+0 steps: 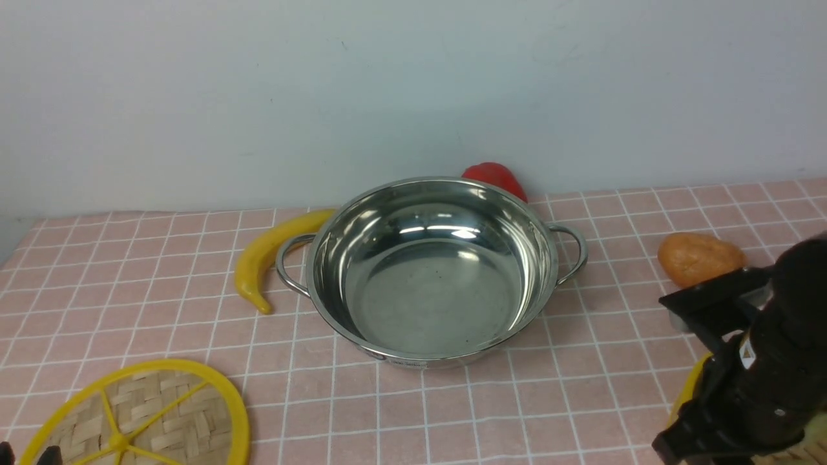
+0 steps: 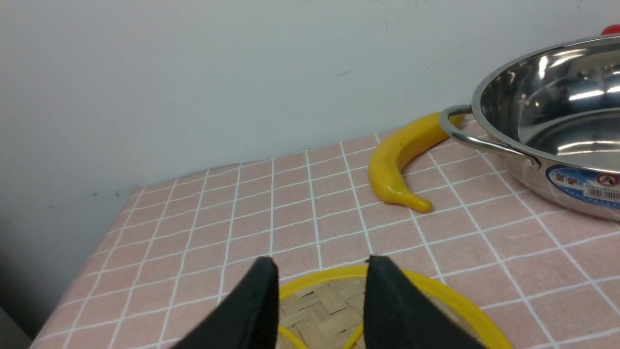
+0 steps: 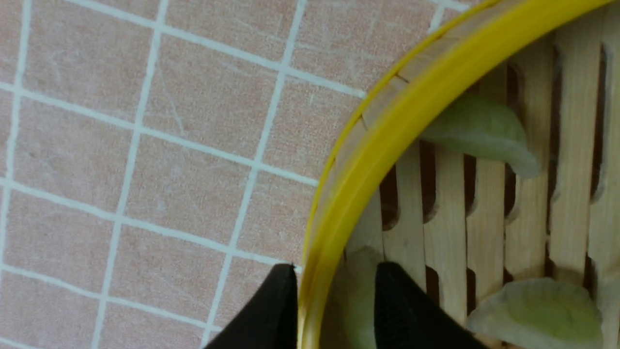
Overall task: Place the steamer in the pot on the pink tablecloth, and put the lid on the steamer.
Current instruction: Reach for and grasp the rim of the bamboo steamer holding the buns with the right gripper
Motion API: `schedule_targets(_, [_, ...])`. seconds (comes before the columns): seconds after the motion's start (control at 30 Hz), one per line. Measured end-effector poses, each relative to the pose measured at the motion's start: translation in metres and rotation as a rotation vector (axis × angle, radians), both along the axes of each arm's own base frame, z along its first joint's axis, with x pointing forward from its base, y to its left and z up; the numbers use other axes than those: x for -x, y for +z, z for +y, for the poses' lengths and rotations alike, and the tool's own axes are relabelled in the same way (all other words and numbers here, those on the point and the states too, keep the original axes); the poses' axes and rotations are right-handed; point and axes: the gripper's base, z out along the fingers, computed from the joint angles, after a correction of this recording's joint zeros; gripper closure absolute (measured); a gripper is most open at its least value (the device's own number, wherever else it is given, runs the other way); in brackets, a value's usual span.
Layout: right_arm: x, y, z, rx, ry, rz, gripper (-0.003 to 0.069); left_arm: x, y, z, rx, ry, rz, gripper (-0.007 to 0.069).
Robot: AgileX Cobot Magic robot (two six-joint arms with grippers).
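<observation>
right wrist view: the right gripper stands spread astride the yellow rim of the round bamboo-slat steamer, one finger outside and one inside beside a pale green dumpling, pinching nothing. the steamer sits on the pink grid tablecloth, well apart from the shiny steel pot. a one-sided rim grip may tilt it and spill dumplings. the left gripper hangs spread above the flat woven lid. the pot's blue sticker shows chinese characters and a barcode, too small to read.
</observation>
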Motion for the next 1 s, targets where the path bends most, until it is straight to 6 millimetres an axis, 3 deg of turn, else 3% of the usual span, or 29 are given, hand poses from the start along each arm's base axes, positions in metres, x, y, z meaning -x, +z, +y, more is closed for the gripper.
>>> schedule_targets(0.23, [-0.005, -0.019, 0.004, 0.016, -0.009, 0.063, 0.0414, 0.000, 0.000, 0.000, 0.000, 0.000, 0.000, 0.0381])
schedule_targets(0.37, [-0.005, -0.020, 0.004, 0.016, -0.011, 0.067, 0.0419, 0.000, 0.000, 0.000, 0.000, 0.000, 0.000, 0.0381])
schedule_targets(0.6, [-0.002, -0.021, 0.004, 0.013, -0.030, 0.112, 0.0589, 0.000, 0.000, 0.000, 0.000, 0.000, 0.000, 0.0381])
schedule_targets(0.77, [-0.002, -0.019, 0.003, 0.027, -0.004, 0.117, 0.0589, 0.000, 0.000, 0.000, 0.000, 0.000, 0.000, 0.0381])
schedule_targets(0.9, [-0.001, 0.001, 0.000, 0.034, 0.013, 0.074, 0.0584, 0.000, 0.000, 0.000, 0.000, 0.000, 0.000, 0.0381])
schedule_targets(1.0, [0.004, 0.029, -0.004, 0.031, 0.015, 0.026, 0.0571, 0.000, 0.000, 0.000, 0.000, 0.000, 0.000, 0.0381])
